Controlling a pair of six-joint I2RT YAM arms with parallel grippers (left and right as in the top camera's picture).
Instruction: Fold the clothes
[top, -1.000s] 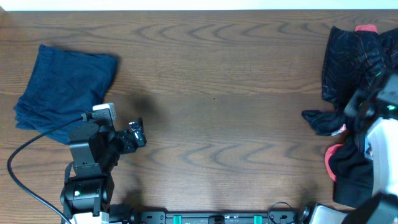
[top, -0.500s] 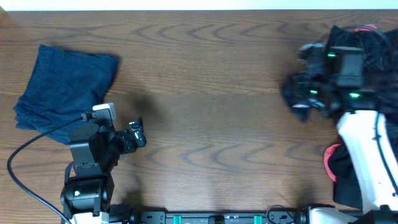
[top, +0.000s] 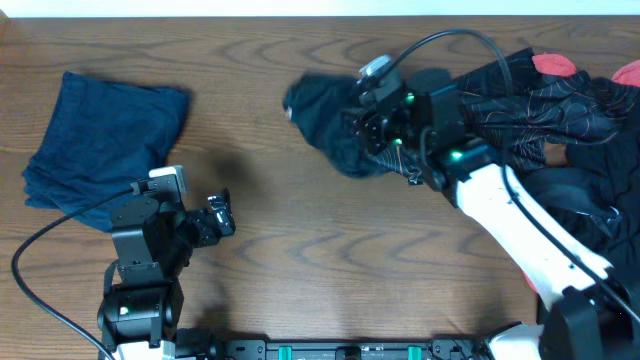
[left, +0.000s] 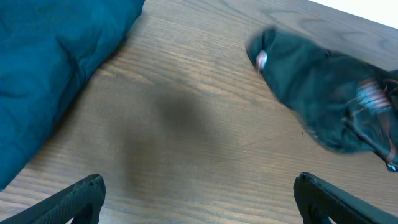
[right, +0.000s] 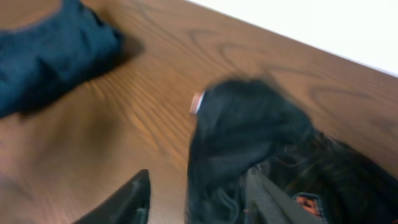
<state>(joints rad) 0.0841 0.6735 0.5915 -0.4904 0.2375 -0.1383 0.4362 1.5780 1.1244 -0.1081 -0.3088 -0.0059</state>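
The black jersey with thin orange lines (top: 530, 100) is stretched from the pile at the far right toward the table's middle. Its bunched dark end (top: 320, 115) hangs at my right gripper (top: 365, 125). In the right wrist view the right gripper (right: 199, 175) has its fingers on either side of a thick bunch of the jersey (right: 249, 124). My left gripper (top: 222, 215) is open and empty low on the left. In the left wrist view its fingers (left: 199, 190) are wide apart over bare wood, with the jersey bunch (left: 311, 87) ahead to the right.
A folded navy garment (top: 100, 145) lies at the far left and also shows in the left wrist view (left: 50, 62). Red cloth (top: 555, 65) and more black cloth (top: 590, 215) lie piled at the right edge. The wooden table (top: 300, 250) is bare between the arms.
My right arm has swung from the right edge to the table's middle and pulled the black jersey out of the pile leftward. The left arm has not moved.
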